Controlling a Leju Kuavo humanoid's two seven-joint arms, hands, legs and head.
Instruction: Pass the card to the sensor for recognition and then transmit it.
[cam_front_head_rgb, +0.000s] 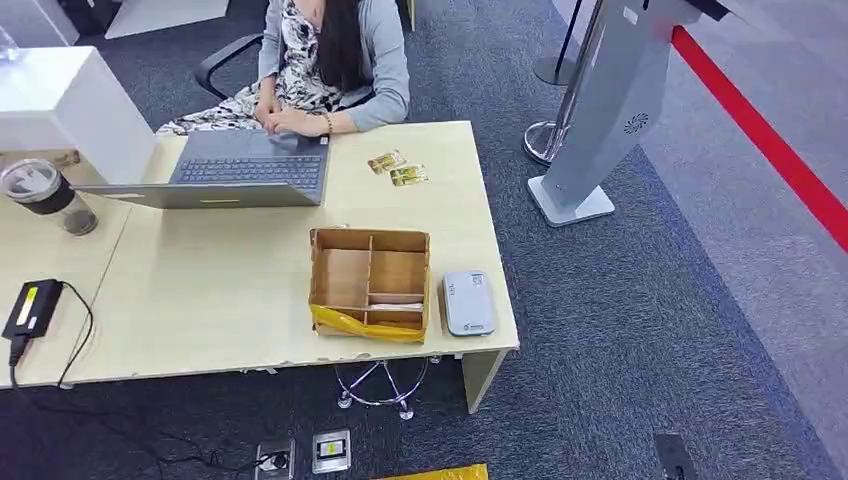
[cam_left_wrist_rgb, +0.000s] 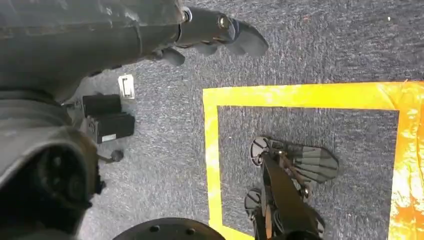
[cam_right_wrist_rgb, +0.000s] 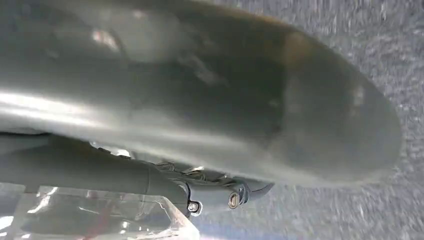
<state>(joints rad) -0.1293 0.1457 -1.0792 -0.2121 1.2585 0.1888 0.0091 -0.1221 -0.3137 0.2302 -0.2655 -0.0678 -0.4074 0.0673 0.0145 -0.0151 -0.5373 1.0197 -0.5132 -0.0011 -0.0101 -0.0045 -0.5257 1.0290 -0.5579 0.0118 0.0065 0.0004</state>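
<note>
Head view looks down on a pale wooden desk (cam_front_head_rgb: 220, 290). Near its right front corner stands an open cardboard box (cam_front_head_rgb: 370, 282) with dividers, yellow tape across its near edge; a thin pale strip lies in one of its near compartments — whether that is the card I cannot tell. Just right of the box, close but apart, lies the small grey sensor (cam_front_head_rgb: 468, 302). Farther back on the desk two small gold-patterned cards (cam_front_head_rgb: 398, 168) lie side by side, right of an open grey laptop (cam_front_head_rgb: 245, 168). A person (cam_front_head_rgb: 330, 60) sits behind the laptop, hands at its far edge. A lidded cup (cam_front_head_rgb: 45, 195) and a black adapter (cam_front_head_rgb: 33, 306) sit at the left.

Left wrist view shows the left hand (cam_left_wrist_rgb: 220, 35) hanging over grey carpet, its dark fingers held apart with nothing in them. Right wrist view shows part of the right hand (cam_right_wrist_rgb: 225, 195) — its fingers are mostly hidden, so I cannot tell their state.
</note>
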